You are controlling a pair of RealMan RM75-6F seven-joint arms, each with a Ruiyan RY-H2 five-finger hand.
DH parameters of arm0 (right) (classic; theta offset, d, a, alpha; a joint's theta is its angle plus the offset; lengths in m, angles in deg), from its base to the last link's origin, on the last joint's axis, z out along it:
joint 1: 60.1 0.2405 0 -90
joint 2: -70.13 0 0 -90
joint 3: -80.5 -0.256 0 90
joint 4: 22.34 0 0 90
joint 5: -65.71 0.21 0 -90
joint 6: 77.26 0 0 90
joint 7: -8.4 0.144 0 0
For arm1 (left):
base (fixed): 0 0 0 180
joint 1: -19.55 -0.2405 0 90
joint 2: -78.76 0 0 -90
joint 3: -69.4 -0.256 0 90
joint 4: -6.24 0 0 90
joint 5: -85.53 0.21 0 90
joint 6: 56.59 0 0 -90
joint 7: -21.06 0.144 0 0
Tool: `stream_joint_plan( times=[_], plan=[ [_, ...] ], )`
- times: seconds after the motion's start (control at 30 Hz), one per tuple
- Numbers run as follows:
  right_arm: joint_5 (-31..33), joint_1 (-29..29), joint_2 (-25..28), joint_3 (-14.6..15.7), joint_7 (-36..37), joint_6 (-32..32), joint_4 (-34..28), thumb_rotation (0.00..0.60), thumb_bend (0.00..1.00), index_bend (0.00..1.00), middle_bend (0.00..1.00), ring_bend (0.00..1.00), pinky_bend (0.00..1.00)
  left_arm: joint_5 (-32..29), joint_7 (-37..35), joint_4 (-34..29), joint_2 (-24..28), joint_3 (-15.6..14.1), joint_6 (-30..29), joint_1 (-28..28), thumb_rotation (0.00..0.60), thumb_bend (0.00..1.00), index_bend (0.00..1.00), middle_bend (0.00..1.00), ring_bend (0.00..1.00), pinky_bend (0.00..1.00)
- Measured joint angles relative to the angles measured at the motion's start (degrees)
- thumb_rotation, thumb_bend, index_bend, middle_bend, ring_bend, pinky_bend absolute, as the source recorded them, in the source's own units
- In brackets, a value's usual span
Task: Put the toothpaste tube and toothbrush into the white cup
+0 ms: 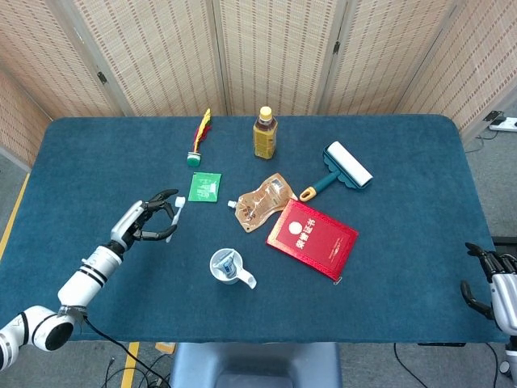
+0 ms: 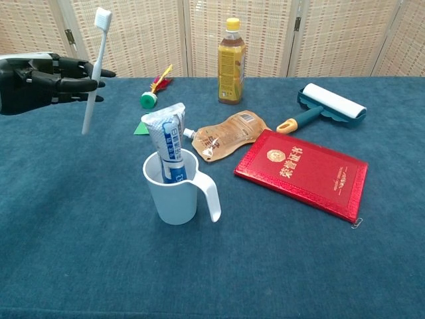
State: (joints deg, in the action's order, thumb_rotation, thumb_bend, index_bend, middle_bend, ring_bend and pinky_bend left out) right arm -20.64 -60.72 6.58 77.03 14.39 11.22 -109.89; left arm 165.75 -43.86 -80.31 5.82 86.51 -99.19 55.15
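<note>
Evenly and brightly lit from overhead, in both views. Soft, short shadows only: a faint one under the cup and along the near edge of the red booklet. Mild glare on that glossy red cover and on the foil pouch. Sharp across the table in the chest view; slightly softer from the head camera. Slight bowing of the table's far edge toward the corners.

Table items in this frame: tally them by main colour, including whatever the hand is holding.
White: 2, cup, toothbrush
Blue-white: 1, toothpaste tube
Red: 2, booklet, shuttlecock
Green: 1, card
Teal: 1, lint roller
Amber: 2, bottle, pouch
Silver: 1, paper clip
Total: 10
</note>
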Motion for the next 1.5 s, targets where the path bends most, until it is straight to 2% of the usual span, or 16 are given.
stream_joint_plan(
  times=[0.17,0.3,0.67,1.0,1.5],
  plan=[
    [0.2,-0.1,0.3,-0.1,0.1,0.0,0.0,0.600,0.34,0.17,0.30,0.25,0.25,5.4,-10.3,-0.8,-0.4,-0.7,-2.8,0.6,0.600,0.46,0.65,0.14,0.03,0.14],
    [0.4,0.1,0.4,-0.2,0.1,-0.2,-0.1,0.600,0.34,0.17,0.30,0.25,0.25,6.7,-14.8,-1.1,-2.0,-1.5,-4.4,1.9,0.600,0.46,0.65,0.14,0.03,0.14],
    [0.3,0.5,2.3,-1.3,-1.7,0.8,-1.7,0.600,0.34,0.17,0.30,0.25,0.25,5.3,-12.8,1.7,-9.9,-2.8,-6.5,5.9,0.600,0.46,0.65,0.14,0.03,0.14],
    [0.9,0.7,4.4,-2.4,-3.8,1.7,-4.2,0.600,0.34,0.17,0.30,0.25,0.25,3.5,-12.3,2.9,-13.5,-2.7,-7.6,7.7,0.600,0.46,0.65,0.14,0.03,0.14],
    [0.7,0.5,5.2,-2.4,-4.7,2.4,-5.5,0.600,0.34,0.17,0.30,0.25,0.25,2.0,-11.2,9.1,-19.2,-4.7,-8.1,8.5,0.600,0.46,0.65,0.14,0.03,0.14]
  ],
)
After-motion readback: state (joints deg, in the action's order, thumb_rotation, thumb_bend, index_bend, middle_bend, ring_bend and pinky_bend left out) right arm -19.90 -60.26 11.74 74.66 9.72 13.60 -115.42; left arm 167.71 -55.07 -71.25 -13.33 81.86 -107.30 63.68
